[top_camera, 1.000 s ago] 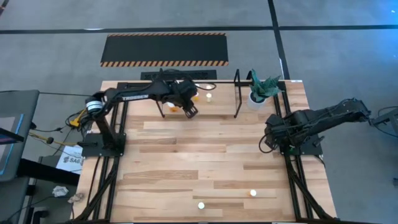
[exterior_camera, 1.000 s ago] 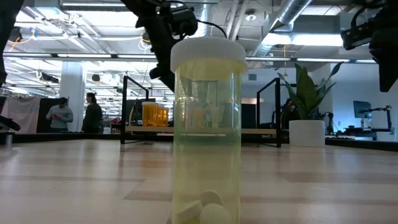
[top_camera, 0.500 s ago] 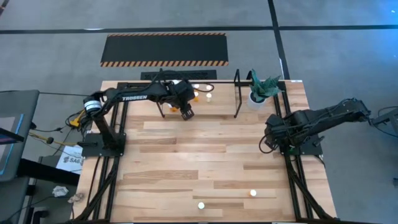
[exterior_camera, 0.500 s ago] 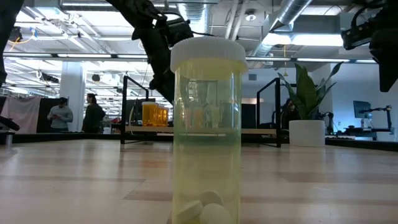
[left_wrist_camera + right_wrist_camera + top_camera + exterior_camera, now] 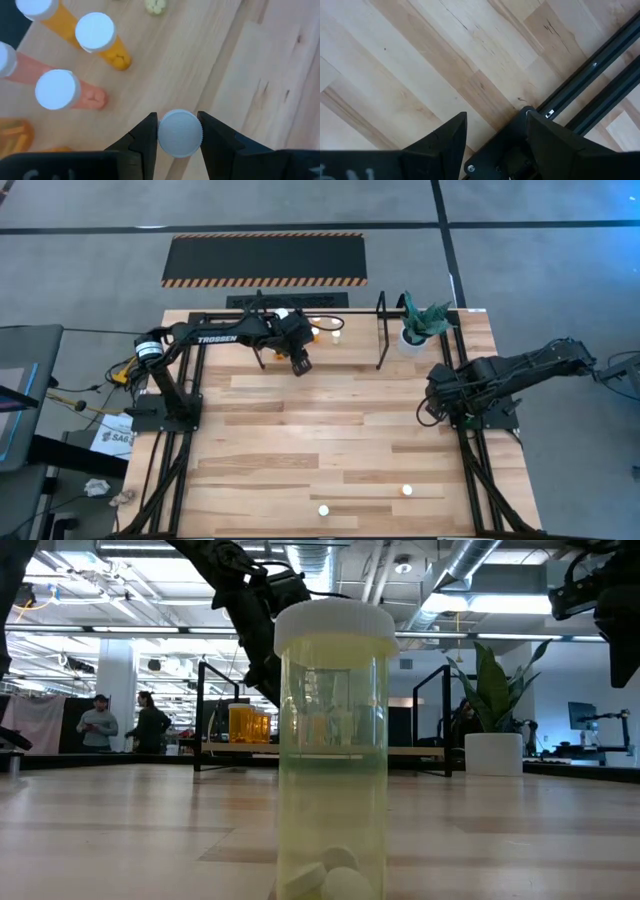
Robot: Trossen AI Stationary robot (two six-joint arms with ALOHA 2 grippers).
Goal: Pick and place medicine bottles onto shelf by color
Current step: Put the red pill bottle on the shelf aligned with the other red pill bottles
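The medicine bottle (image 5: 180, 133) clamped by its white cap in your left gripper (image 5: 299, 364) hangs over the shelf (image 5: 380, 330), so lower it beside matching bottles; right gripper (image 5: 492, 132) waits apart at the worktop's (image 5: 330, 440) edge.

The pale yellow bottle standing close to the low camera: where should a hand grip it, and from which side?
Probably the white cap of the pale yellow bottle, from straight above. The bottle stands upright and the round cap is a little wider than the body, so two fingers can close on opposite sides. The left hand grips another bottle likewise.
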